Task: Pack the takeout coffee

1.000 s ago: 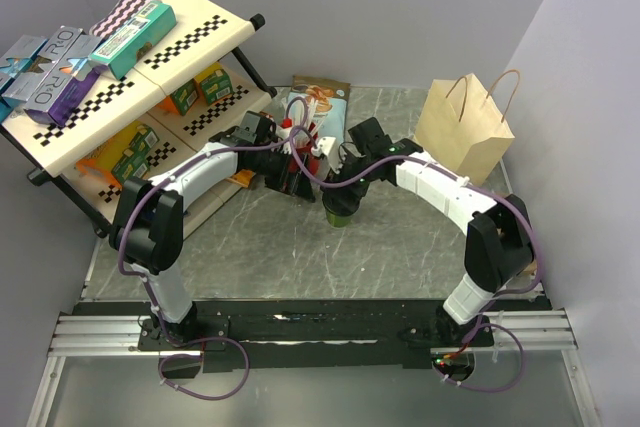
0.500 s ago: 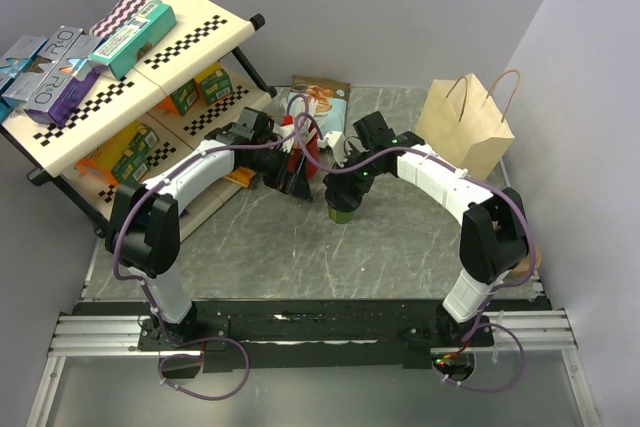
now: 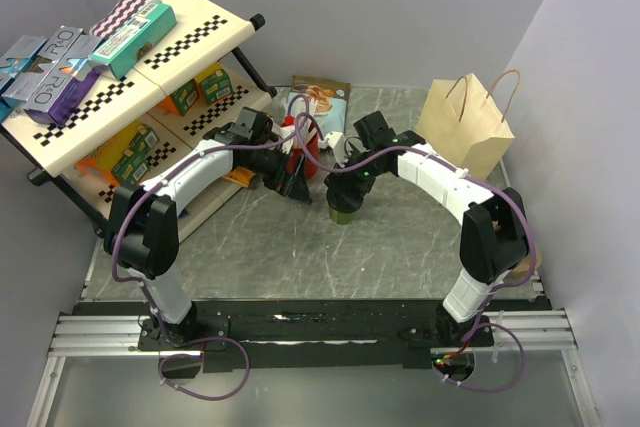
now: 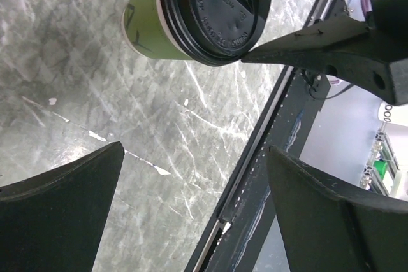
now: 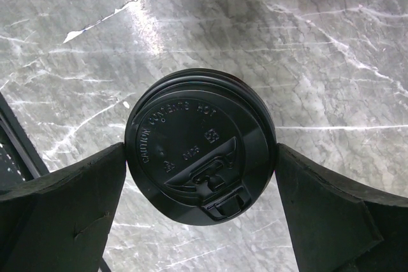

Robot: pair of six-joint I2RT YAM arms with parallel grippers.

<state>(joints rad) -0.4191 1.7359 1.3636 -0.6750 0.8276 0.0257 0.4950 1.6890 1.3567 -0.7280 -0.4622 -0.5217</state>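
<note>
takeout coffee (image 4: 145, 27) between wide right fingers (image 5: 64, 208), lid (image 5: 201, 148) only — left wrist shows green side, left fingers (image 4: 57, 211) wide

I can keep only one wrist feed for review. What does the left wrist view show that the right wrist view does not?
Only the left wrist view: the green side of the cup, the rail at the edge of the table, one finger of the right end effector beside the lid, and the open left end effector with nothing between its fingers.
Only the right wrist view: the lid from straight above, with its sip tab, and both right fingers flanking its rim.
Both: the black lid and the marble table.
</note>
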